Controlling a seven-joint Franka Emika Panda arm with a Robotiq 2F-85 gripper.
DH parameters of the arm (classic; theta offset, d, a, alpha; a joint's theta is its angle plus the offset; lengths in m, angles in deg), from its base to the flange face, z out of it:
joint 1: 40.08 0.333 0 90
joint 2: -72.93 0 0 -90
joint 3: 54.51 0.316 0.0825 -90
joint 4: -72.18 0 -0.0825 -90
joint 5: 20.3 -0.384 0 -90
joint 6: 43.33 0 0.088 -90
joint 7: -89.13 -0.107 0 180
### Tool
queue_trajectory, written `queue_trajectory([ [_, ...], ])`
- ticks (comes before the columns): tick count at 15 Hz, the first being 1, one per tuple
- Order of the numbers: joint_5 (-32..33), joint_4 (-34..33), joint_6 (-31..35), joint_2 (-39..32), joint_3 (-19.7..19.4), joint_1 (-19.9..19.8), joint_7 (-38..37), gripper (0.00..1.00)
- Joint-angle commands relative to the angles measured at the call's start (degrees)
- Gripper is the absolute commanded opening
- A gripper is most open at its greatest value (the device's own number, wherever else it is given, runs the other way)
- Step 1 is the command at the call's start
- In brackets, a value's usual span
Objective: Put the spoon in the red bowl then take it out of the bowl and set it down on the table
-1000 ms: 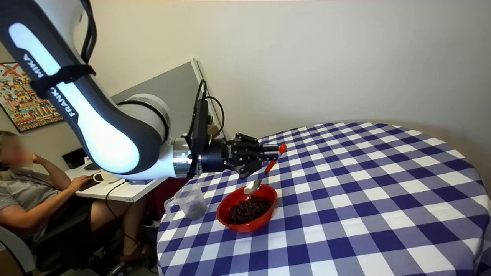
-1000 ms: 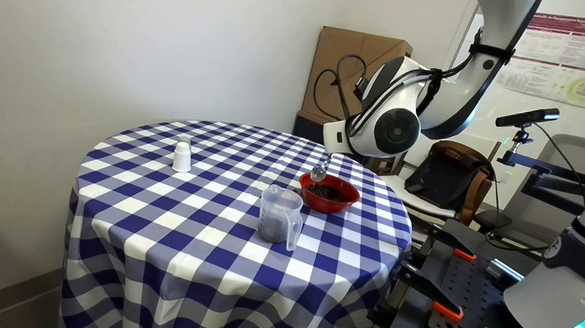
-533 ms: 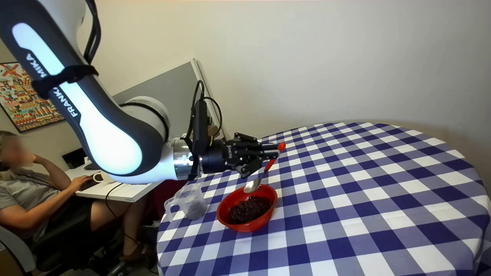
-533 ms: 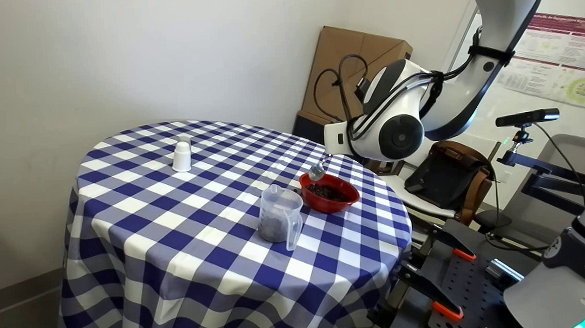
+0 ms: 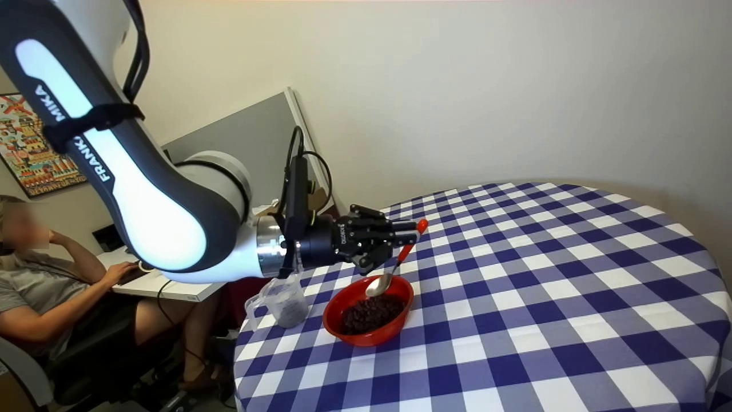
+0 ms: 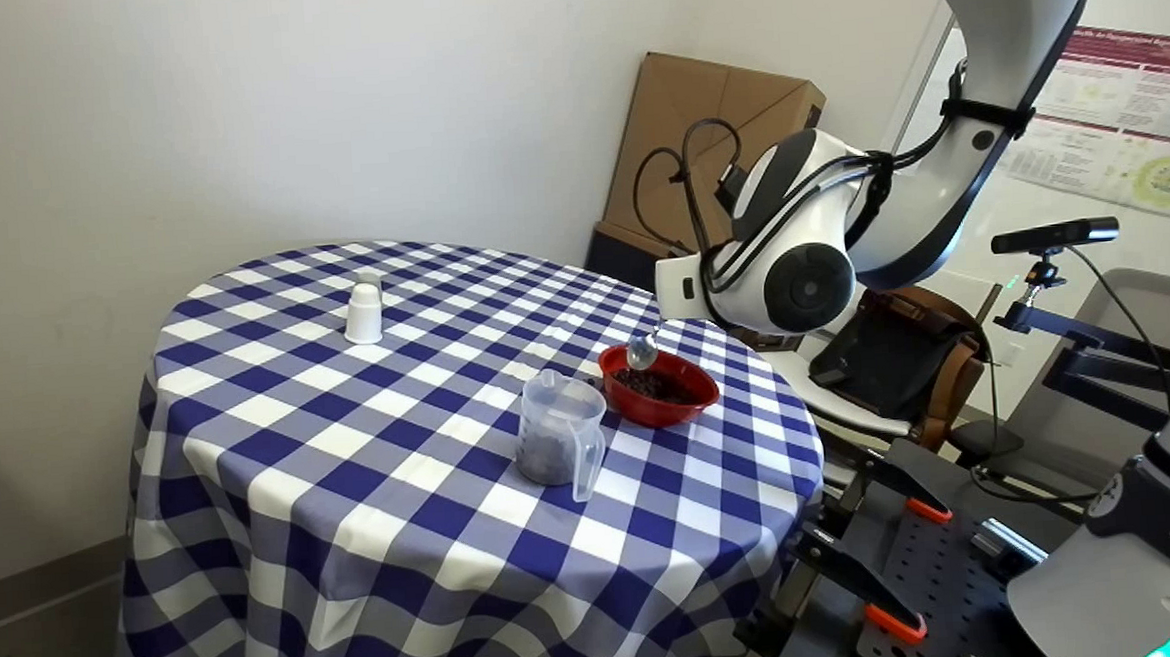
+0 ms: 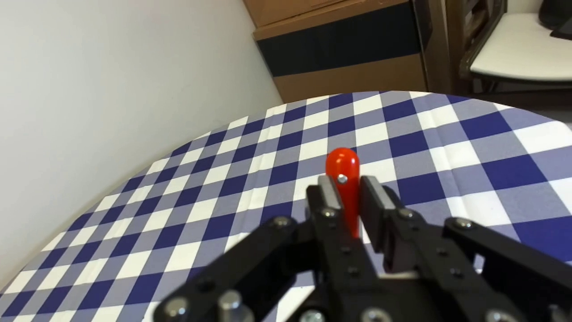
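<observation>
The wrist view shows the black two-fingered gripper (image 7: 351, 192) clamped on a slim red-orange handle (image 7: 342, 164), the rounded end poking out just beyond the grip. That handle belongs to a small spoon (image 5: 404, 254) with a shiny silver metal head (image 5: 378, 285), which in both exterior views slants down over the small, round, glossy red bowl (image 5: 377, 340). What has just changed is the height: against a moment earlier, spoon and gripper sit a little lower, and the white-and-black robot arm (image 5: 163, 217) has dipped with them, while the bowl and the clear plastic jug (image 6: 561, 435) just beside it have stayed where they were. In an exterior view the metal head now covers part of the bowl's far inner wall, close to the dark, grainy filling (image 5: 370, 315); whether it touches that filling, I cannot tell from these angles. For the task, I read this as the spoon being brought into the bowl, the first half of the job. Taking it out again and setting it down on the large round table (image 5: 532, 297) under its blue-and-white checkered cloth (image 6: 351, 441) look to be still ahead, and the next move probably calls for a little more lowering, clear of the red rim
</observation>
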State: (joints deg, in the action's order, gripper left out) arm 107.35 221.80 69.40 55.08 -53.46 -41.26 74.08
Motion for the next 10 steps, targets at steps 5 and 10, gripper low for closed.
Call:
queue_trajectory([
  [5,1.7,1.4,-3.3,-1.9,0.6,-0.6,-3.6,0.05],
  [10,1.5,2.0,-2.8,-1.7,0.8,-0.7,-4.4,0.05],
])
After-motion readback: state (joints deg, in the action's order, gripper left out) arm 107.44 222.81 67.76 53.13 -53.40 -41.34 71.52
